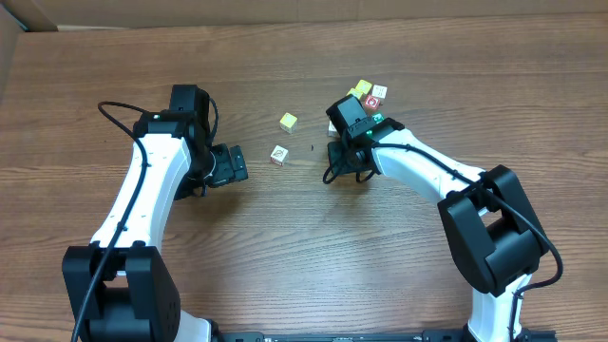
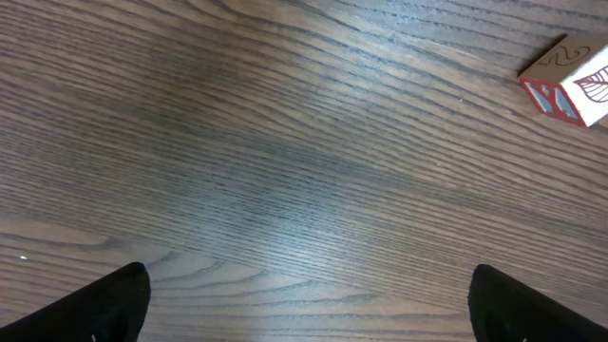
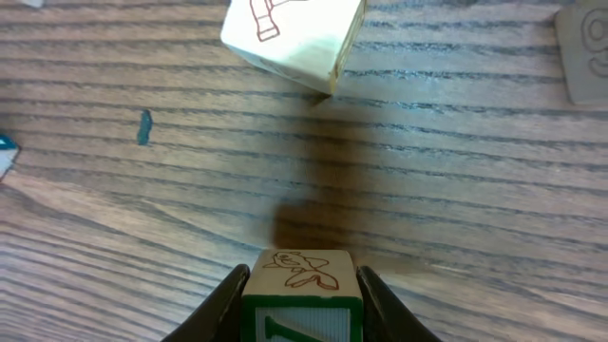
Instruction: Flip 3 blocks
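Right tool (image 3: 302, 299) is clenched on the green block (image 3: 302, 275). Its fingers (image 3: 223, 304) press in from both sides. The pale face with the green border and letter points at the wrist camera, and the face above it has a brown drawing. There's a dark shadow on the surface (image 3: 456, 199) just ahead of the block, so it looks lifted clear, but I can't be sure from this angle.

A white block (image 3: 294, 33) with a red mark sits on the surface ahead of the right tool, apart from it and turned corner-on. A tan-faced block (image 3: 581, 52) is cut off by the right edge of that view.

Left tool (image 2: 309, 304) is released, with fingers spread wide, raised well over bare wood and nothing between them. A second white block (image 1: 278, 156) lies just to its right, between the two arms. The left wrist view catches it in the top right corner: tan top, red-edged side, white face with a leaf drawing.

A yellow block (image 1: 288, 122) sits near that one, further back. Behind the right tool there's a cluster (image 1: 370, 93) of yellow, white and red-faced blocks packed close together.
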Robot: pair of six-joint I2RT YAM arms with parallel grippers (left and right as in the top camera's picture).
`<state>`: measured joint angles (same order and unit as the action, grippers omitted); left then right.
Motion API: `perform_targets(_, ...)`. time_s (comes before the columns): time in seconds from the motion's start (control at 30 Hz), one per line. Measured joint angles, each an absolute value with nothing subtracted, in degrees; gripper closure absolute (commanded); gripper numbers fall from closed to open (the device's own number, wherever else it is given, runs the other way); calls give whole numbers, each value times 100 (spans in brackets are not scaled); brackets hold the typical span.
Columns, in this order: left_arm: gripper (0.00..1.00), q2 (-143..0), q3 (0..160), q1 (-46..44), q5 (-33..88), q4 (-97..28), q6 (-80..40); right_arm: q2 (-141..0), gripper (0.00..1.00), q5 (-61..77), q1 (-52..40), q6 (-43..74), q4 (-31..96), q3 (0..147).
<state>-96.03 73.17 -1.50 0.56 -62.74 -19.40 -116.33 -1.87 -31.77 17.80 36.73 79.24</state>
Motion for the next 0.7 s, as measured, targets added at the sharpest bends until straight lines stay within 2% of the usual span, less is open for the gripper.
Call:
perform_targets(0.2, 0, -9603, 7317, -150, 58, -6272, -1940, -11633, 75, -150, -3177, 1785, 4416, 8152)
perform_targets(0.3, 0, -9603, 7317, -150, 56, -6272, -1940, -11633, 79, 62, -3179, 1796, 4921, 8191)
perform_targets(0.47, 0, -9603, 7317, -150, 56, -6274, -1940, -11633, 80, 399, -3262, 1997, 5642, 8197)
perform_targets(0.7, 0, -9603, 7317, -150, 56, -6274, -1940, -11633, 79, 543, -3872, 2600, 6141, 8197)
